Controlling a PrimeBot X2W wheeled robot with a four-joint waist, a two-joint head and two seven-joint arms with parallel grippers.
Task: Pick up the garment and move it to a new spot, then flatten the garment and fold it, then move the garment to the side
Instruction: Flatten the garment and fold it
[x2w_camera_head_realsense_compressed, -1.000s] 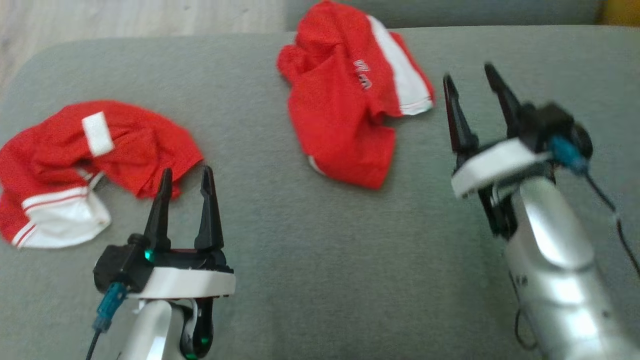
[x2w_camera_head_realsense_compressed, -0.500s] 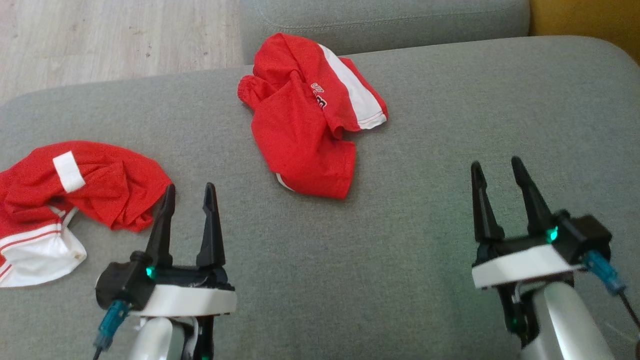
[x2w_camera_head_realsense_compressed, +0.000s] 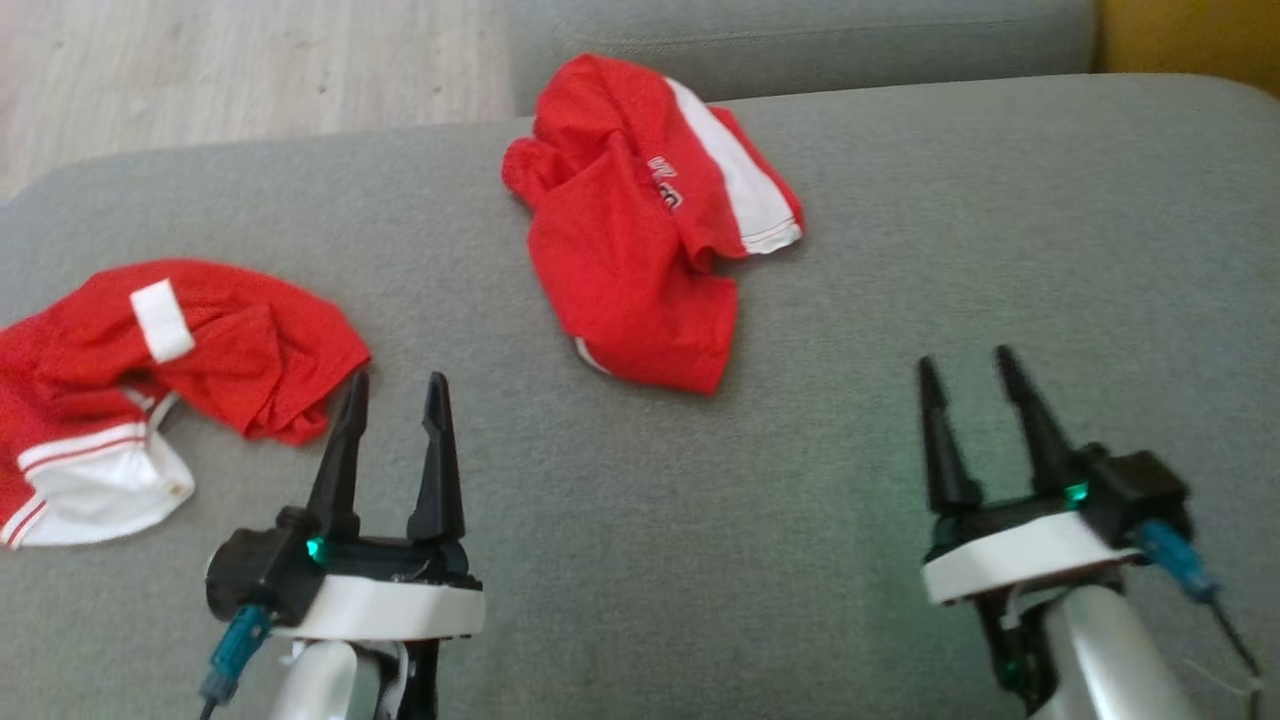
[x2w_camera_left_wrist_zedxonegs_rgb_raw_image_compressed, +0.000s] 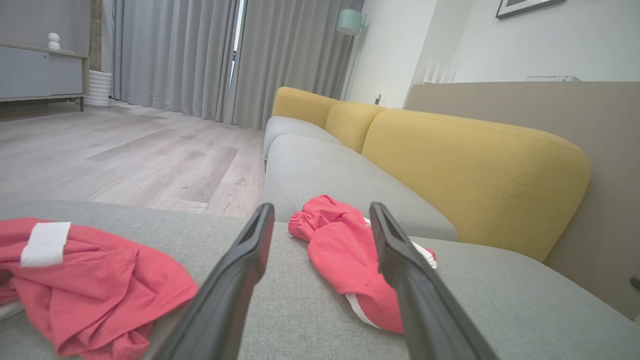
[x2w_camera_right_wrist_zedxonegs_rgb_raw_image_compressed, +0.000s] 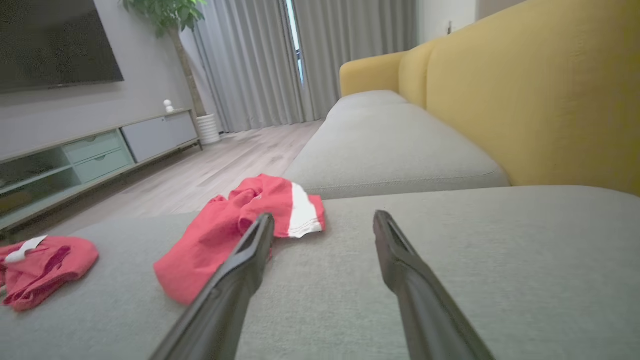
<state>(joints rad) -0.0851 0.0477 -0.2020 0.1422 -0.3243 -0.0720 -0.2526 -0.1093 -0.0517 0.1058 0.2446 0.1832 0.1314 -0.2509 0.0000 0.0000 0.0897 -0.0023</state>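
Note:
Two crumpled red garments with white trim lie on the grey sofa seat (x2w_camera_head_realsense_compressed: 700, 520). One garment (x2w_camera_head_realsense_compressed: 640, 250) is at the far middle, near the seat's back seam; it also shows in the left wrist view (x2w_camera_left_wrist_zedxonegs_rgb_raw_image_compressed: 340, 250) and the right wrist view (x2w_camera_right_wrist_zedxonegs_rgb_raw_image_compressed: 220, 235). The other garment (x2w_camera_head_realsense_compressed: 230, 340) lies at the left (x2w_camera_left_wrist_zedxonegs_rgb_raw_image_compressed: 100, 280) (x2w_camera_right_wrist_zedxonegs_rgb_raw_image_compressed: 45, 265). My left gripper (x2w_camera_head_realsense_compressed: 397, 380) (x2w_camera_left_wrist_zedxonegs_rgb_raw_image_compressed: 321, 206) is open and empty, its fingertips just right of the left garment's edge. My right gripper (x2w_camera_head_realsense_compressed: 965, 358) (x2w_camera_right_wrist_zedxonegs_rgb_raw_image_compressed: 324, 215) is open and empty at the lower right, well clear of both.
The seat's edge runs along the upper left, with wooden floor (x2w_camera_head_realsense_compressed: 250, 70) beyond it. Yellow back cushions (x2w_camera_left_wrist_zedxonegs_rgb_raw_image_compressed: 475, 175) rise along the right side. A second grey seat cushion (x2w_camera_right_wrist_zedxonegs_rgb_raw_image_compressed: 390, 150) continues past the far garment. A low TV cabinet (x2w_camera_right_wrist_zedxonegs_rgb_raw_image_compressed: 100, 150) stands across the floor.
My right gripper has drawn back from beside the far garment to the lower right, staying open. The head camera has shifted. The left gripper and both garments have stayed put.

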